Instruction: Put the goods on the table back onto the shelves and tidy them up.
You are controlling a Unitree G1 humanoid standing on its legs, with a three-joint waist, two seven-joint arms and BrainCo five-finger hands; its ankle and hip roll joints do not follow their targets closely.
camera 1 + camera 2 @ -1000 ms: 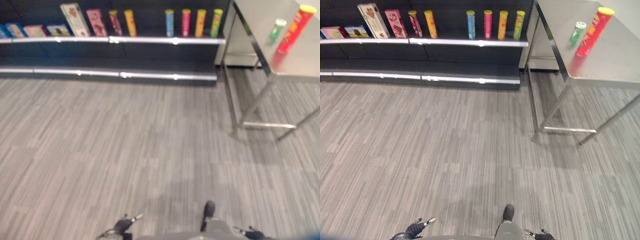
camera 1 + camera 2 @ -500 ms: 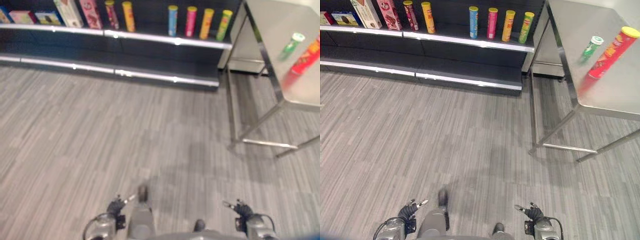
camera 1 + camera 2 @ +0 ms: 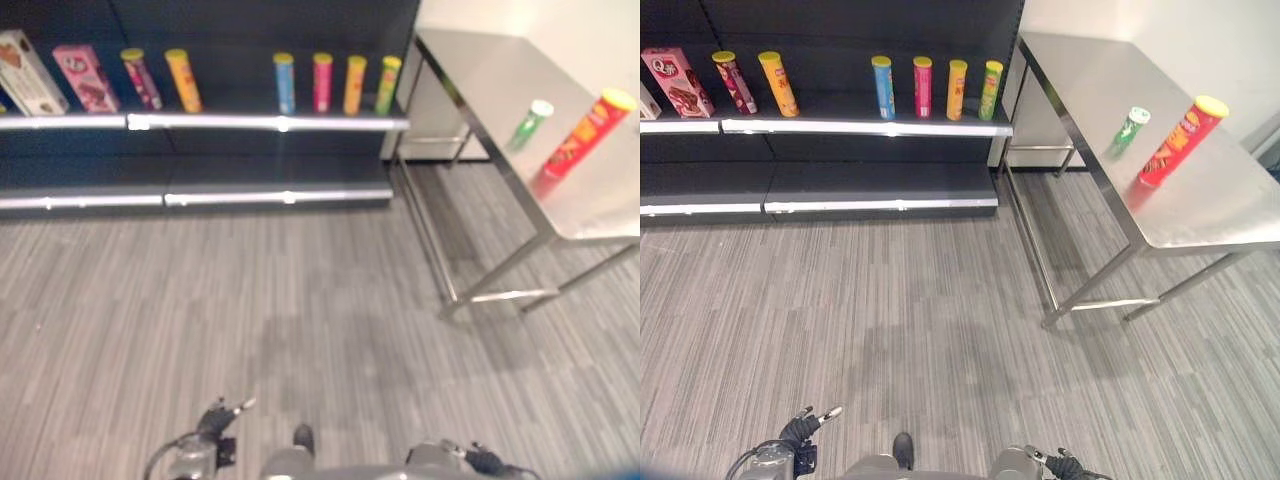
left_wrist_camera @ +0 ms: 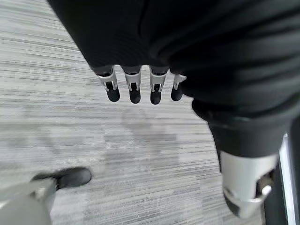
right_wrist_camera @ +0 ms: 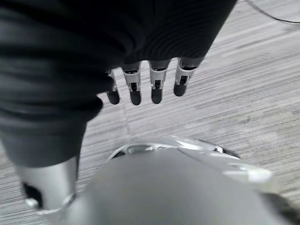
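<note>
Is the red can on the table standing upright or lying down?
Upright. The red can stands on its base on the table, yellow lid on top, beside the smaller green can.

Red can (image 3: 1170,142) & green can (image 3: 1127,130) on steel-grey table (image 3: 1200,210); grey-striped floor (image 3: 940,300).

table (image 3: 1200,215): brushed metal, matt sheen | shelves (image 3: 840,127): dark matt, shiny metal edge | floor (image 3: 890,320): grey striped carpet

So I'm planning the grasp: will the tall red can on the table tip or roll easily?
Probably tips easily: the red can is tall, slim and stands upright on the smooth steel table. Once down, its round body would likely roll. It looks stiff, probably light.
</note>
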